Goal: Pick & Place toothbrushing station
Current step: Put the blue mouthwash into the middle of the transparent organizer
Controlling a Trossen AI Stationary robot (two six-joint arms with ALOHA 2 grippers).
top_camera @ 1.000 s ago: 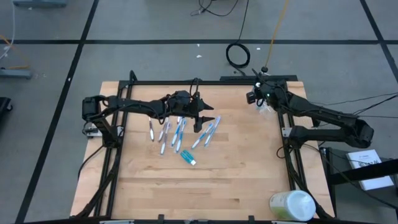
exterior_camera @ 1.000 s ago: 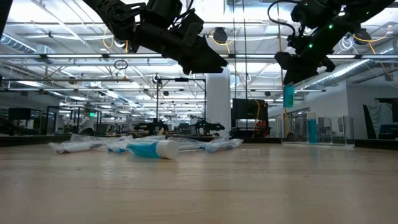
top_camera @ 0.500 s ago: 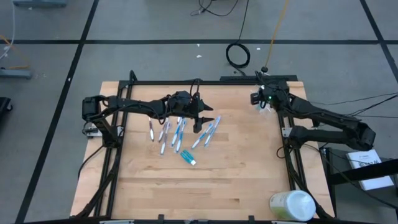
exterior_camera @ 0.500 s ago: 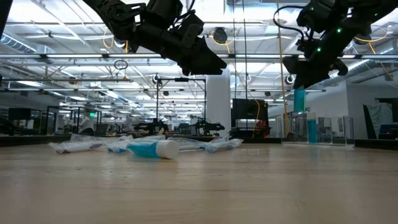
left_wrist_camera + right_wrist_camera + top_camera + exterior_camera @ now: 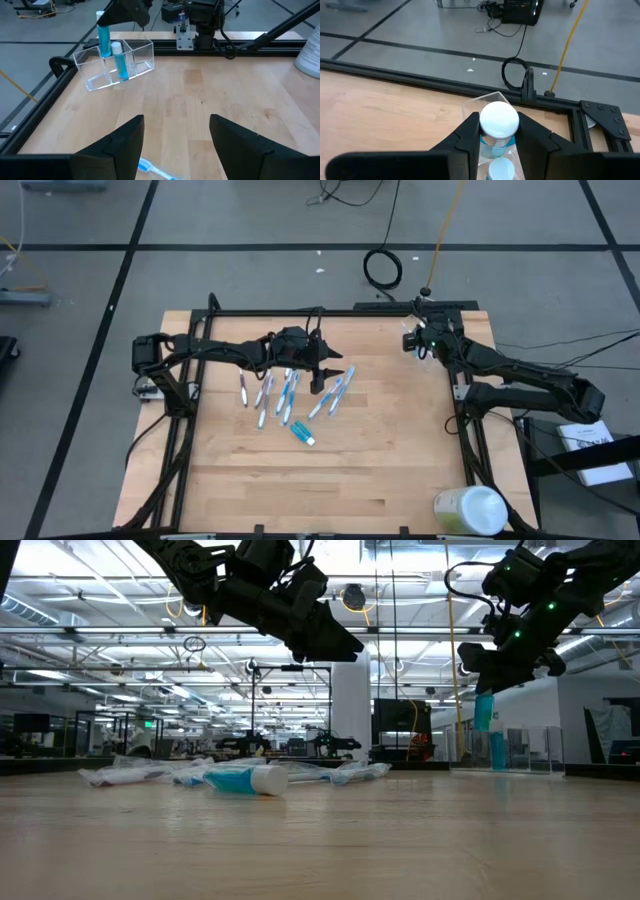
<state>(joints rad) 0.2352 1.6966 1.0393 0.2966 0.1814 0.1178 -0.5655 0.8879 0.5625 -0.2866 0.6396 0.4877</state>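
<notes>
The right gripper (image 5: 495, 137) is seen at the far right corner of the wooden surface (image 5: 330, 480), closed on a teal tube (image 5: 484, 712) with a white cap (image 5: 499, 119). The tube is held upright, cap uppermost, directly above a clear plastic compartmented holder (image 5: 114, 64). In the low view the tube's lower end hangs at about the level of the holder's rim; whether it has entered a compartment cannot be told. In the left wrist view a second teal tube (image 5: 120, 64) is already standing upright inside the holder, just beside the held one.

The left gripper (image 5: 175, 145) is held above the middle of the surface, over the scattered pile of toothbrushes (image 5: 285, 392). Its jaws stand wide apart and nothing is between them. One blue-and-white toothbrush (image 5: 155, 170) is seen on the wood just below the fingers.

The toothbrushes lie in a loose cluster at the centre of the surface, some touching or overlapping. One more teal tube (image 5: 303, 434) lies on its side near the cluster, on its near side, white cap pointing to the right in the low view.

A pale green-and-white round container (image 5: 470, 510) stands at the near right corner, well apart from the rest.
</notes>
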